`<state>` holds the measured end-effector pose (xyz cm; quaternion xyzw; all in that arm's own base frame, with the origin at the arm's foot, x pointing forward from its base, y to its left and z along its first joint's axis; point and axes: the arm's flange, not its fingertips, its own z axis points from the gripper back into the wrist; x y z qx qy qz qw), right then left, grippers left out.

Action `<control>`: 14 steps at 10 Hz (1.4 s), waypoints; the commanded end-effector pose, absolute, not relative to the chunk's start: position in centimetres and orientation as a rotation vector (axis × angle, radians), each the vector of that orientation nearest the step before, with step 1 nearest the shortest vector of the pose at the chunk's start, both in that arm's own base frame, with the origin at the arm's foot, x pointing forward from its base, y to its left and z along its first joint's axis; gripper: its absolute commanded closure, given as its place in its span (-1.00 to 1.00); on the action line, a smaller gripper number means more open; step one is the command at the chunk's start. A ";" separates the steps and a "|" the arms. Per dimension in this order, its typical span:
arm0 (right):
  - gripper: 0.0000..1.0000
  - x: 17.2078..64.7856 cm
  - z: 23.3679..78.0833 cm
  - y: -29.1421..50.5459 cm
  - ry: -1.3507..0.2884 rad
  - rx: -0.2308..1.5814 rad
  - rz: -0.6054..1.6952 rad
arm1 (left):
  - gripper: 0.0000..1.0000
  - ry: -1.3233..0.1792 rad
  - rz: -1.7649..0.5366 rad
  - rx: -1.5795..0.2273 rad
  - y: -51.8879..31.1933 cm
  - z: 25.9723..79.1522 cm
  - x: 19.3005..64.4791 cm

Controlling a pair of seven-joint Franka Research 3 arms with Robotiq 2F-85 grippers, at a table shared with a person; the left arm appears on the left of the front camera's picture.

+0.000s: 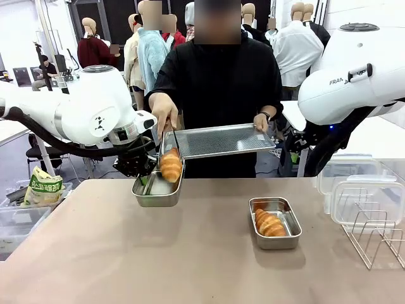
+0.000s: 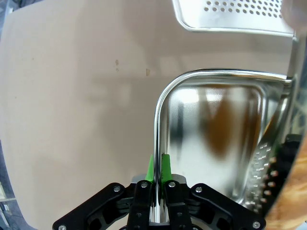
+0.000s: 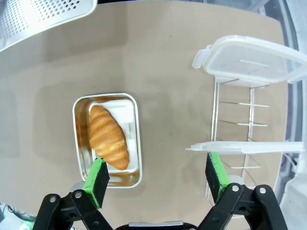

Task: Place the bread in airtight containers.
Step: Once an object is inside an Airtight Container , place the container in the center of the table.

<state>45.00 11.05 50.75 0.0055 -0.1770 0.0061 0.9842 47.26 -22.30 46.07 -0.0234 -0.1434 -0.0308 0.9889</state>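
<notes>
My left gripper (image 1: 144,179) (image 2: 157,168) is shut on the rim of a steel pan (image 1: 155,192) (image 2: 216,139) and holds it near the table's far edge. A person's hand (image 1: 164,113) grips tongs (image 2: 265,160) around a croissant (image 1: 170,164) (image 2: 291,199), which hangs over that pan's far end. A second pan (image 1: 288,215) (image 3: 136,143) rests on the table with a croissant (image 1: 269,223) (image 3: 108,136) lying in it. My right gripper (image 3: 157,177) hovers open above that pan, empty.
The person's other hand holds a large perforated metal tray (image 1: 218,140) (image 2: 235,14) (image 3: 38,19) above the far edge. Clear plastic lids (image 1: 364,199) (image 3: 249,55) lean on a wire rack (image 1: 373,237) (image 3: 240,120) at the right. A bag (image 1: 43,188) sits off the table's left.
</notes>
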 end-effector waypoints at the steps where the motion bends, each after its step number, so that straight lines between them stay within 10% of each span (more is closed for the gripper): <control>1: -1.00 44.9 50.8 11.1 -0.356 0.010 0.017 | 1.00 -0.298 -0.061 -0.050 -22.3 46.4 47.3; 14: -1.00 44.9 50.8 11.1 -0.356 0.010 0.017 | 1.00 -0.298 -0.061 -0.050 -22.3 46.4 47.3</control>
